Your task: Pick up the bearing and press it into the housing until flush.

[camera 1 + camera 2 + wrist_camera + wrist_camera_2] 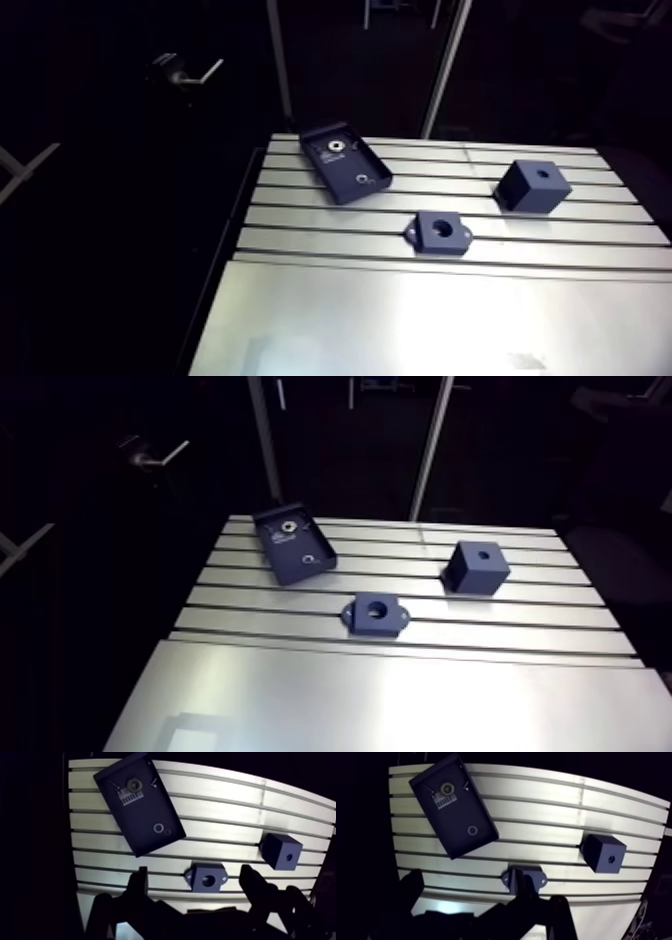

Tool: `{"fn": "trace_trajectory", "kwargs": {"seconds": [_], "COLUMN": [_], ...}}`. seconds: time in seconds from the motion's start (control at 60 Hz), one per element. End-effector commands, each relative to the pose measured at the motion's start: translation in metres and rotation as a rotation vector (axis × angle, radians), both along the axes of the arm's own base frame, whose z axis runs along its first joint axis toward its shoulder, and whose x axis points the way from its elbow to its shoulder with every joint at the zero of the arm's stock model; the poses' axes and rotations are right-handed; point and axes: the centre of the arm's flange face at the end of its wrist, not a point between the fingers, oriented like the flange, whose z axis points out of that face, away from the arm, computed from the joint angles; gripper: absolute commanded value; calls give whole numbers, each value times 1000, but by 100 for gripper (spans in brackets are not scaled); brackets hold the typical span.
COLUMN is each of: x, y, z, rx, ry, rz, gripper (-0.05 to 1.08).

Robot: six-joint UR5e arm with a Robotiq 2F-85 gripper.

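Gripper (194,871): two dark fingers spread wide, holding nothing.
Bearing (331,148): small silver ring inside dark-blue rectangular tray (350,176), upper centre of arm view.
Housing (453,233): dark-blue flanged block with round bore, frame centre.

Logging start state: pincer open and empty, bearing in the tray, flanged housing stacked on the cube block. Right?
Stacking is wrong. The wrist view shows the flanged housing lying on the table, apart from the cube block, not on it. The rest holds: pincer open and empty, bearing in the tray.
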Motion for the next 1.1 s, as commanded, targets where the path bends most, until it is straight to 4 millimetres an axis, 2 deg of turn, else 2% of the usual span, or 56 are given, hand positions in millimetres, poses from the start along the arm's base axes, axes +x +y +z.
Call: {"fn": "trace_trajectory", "kwargs": {"seconds": [0.017,0.283,0.433,0.45,0.583,0.683,0.783,0.85,1.1], "x": [-40,-57,-64,-66,-72,-76,-79,-80,-80], "y": [-20,-52,-61,-64,-66,-74,-79,-82,-83], "z": [-39,-89,-111,-119,-129,-143,-154,-164,-176], "rx": [1,4,4,6,5,6,7,9,13], "ry": [-4,-15,-19,-18,-16,-28,-39,-47,-48], "rz": [109,180,192,193,192,202,209,208,198], "gripper": [1,1,1,1,1,11,14,20,29]}}
